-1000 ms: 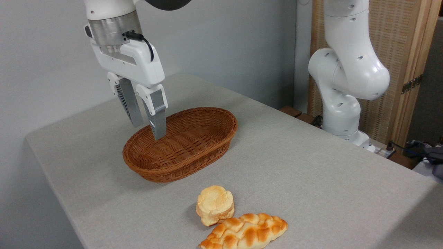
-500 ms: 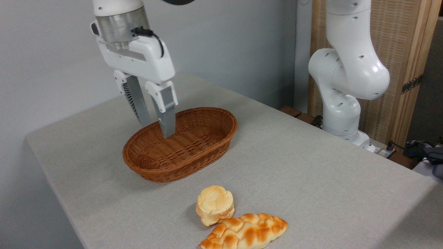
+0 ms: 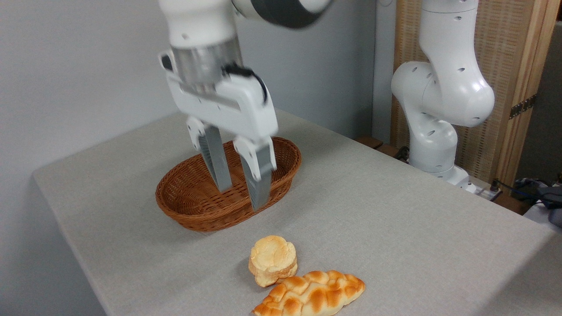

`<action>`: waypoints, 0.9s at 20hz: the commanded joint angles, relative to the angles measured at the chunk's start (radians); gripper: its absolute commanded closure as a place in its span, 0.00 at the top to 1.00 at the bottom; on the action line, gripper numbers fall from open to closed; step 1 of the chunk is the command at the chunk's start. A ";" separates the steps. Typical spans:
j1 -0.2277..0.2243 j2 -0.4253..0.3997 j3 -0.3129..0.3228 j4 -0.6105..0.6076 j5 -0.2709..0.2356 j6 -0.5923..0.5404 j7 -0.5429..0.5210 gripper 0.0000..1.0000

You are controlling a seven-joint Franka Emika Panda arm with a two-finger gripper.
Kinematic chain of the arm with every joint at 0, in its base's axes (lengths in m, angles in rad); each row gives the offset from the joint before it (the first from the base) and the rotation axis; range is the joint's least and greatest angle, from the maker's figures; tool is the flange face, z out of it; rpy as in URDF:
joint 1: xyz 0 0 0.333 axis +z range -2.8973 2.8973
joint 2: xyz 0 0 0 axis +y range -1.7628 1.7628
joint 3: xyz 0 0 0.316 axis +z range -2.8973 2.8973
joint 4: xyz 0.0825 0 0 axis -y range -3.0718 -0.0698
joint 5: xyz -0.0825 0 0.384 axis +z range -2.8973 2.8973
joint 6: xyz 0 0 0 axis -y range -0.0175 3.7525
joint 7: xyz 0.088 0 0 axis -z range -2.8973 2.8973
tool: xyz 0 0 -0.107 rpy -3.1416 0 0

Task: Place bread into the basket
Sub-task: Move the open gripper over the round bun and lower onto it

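Two baked goods sit at the near edge of the grey table [image 3: 395, 228]. The closer one is a long braided loaf [image 3: 311, 295], orange-brown with paler seams, lying on its side. Touching its left end, just behind it, is the bread [image 3: 272, 260]: a small round bun, pale golden, with a lumpy cracked top and sides that show layered folds. It stands upright on the cloth, nothing holding it.

Farther back, well apart from the bun, lies the basket [image 3: 184, 210], an oval of brown woven wicker with low sides, much wider than the bun. Nothing can be seen inside it.

Above the basket's right half hangs the claw [image 3: 243, 195], slightly blurred, its two grey fingers [image 3: 260, 175] pointing down and spread apart, with a clear gap between them and nothing in it. The tips show in front of the basket's near wall; whether they touch it cannot be told.

Behind, at the far right corner, the arm's white base [image 3: 439, 131] rises beside a wooden screen [image 3: 518, 66] with a woven panel. A pale wall [image 3: 66, 66] closes the left.
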 commanded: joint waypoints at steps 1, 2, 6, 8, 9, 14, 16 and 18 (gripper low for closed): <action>-0.010 -0.039 0.042 -0.148 -0.004 0.124 0.101 1.00; -0.012 -0.039 0.063 -0.174 -0.004 0.141 0.122 1.00; -0.010 -0.037 0.079 -0.244 -0.004 0.208 0.219 1.00; -0.012 -0.031 0.080 -0.271 -0.006 0.251 0.219 1.00; -0.012 -0.026 0.079 -0.277 -0.006 0.263 0.219 1.00; -0.018 -0.022 0.079 -0.277 -0.036 0.268 0.221 1.00; -0.019 -0.008 0.079 -0.277 -0.036 0.268 0.221 1.00; -0.021 0.009 0.079 -0.277 -0.036 0.274 0.221 1.00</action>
